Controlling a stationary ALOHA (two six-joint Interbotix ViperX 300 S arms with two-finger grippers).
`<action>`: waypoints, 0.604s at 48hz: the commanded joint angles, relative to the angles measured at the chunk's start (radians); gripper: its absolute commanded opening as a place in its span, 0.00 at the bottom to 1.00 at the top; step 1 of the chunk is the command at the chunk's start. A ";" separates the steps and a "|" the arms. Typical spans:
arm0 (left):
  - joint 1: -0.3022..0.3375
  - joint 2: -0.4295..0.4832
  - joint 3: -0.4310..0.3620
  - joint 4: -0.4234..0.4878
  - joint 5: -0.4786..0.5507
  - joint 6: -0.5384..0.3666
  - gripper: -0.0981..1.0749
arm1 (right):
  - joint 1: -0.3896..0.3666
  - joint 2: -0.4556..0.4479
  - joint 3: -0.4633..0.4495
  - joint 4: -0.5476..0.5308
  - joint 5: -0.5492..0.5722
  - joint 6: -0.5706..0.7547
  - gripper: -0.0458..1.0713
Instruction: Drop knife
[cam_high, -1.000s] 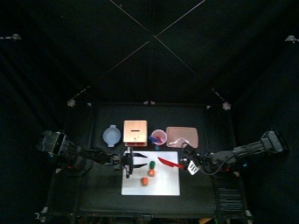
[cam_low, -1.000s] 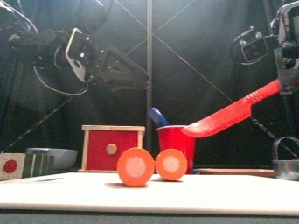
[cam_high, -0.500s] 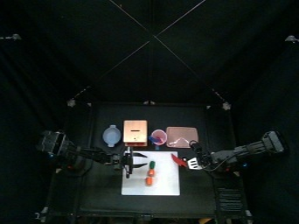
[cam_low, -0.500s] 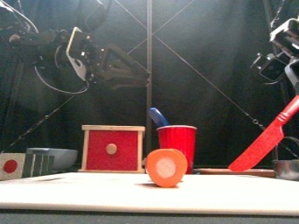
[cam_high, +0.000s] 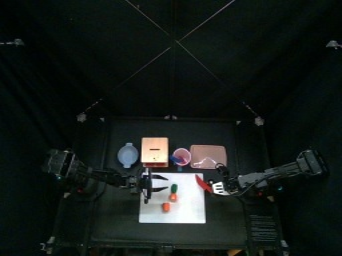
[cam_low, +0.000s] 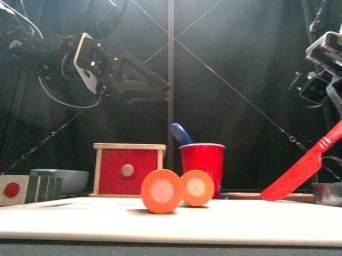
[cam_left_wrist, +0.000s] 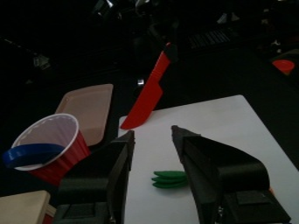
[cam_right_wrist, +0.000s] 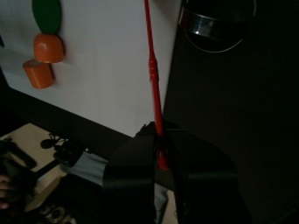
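Note:
The knife (cam_low: 305, 165) is a slim red toy knife. It hangs tilted, tip down, by the right edge of the white board (cam_high: 187, 208). My right gripper (cam_right_wrist: 160, 147) is shut on its handle, and in the top view it (cam_high: 222, 187) sits just right of the board. The blade runs away from the jaws edge-on (cam_right_wrist: 151, 70). The left wrist view shows the knife (cam_left_wrist: 149, 90) with its tip at the board's edge. My left gripper (cam_left_wrist: 152, 162) is open and empty, hovering over the board's left side (cam_high: 147, 185).
Two orange carrot pieces (cam_low: 162, 190) (cam_low: 198, 187) and a green piece (cam_left_wrist: 170, 178) lie on the board. Behind stand a red cup (cam_low: 201, 166), a red box (cam_low: 127, 169), a pinkish tray (cam_high: 207, 155) and a bowl (cam_high: 127, 155). A metal pot (cam_right_wrist: 218, 22) is to the right.
The knife swung from pointing out over the board down to a steep tilt at its right edge. The orange pieces shifted slightly. The left arm stayed put.

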 joint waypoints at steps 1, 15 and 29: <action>0.003 -0.017 -0.008 0.003 -0.011 0.002 0.75 | 0.009 0.015 0.008 0.017 -0.055 0.020 0.52; 0.011 -0.018 0.014 0.000 -0.011 0.000 0.75 | 0.023 0.121 0.012 0.052 -0.252 0.031 0.66; 0.014 -0.029 0.029 0.002 -0.011 0.000 0.75 | 0.046 0.207 -0.005 0.064 -0.314 0.031 0.67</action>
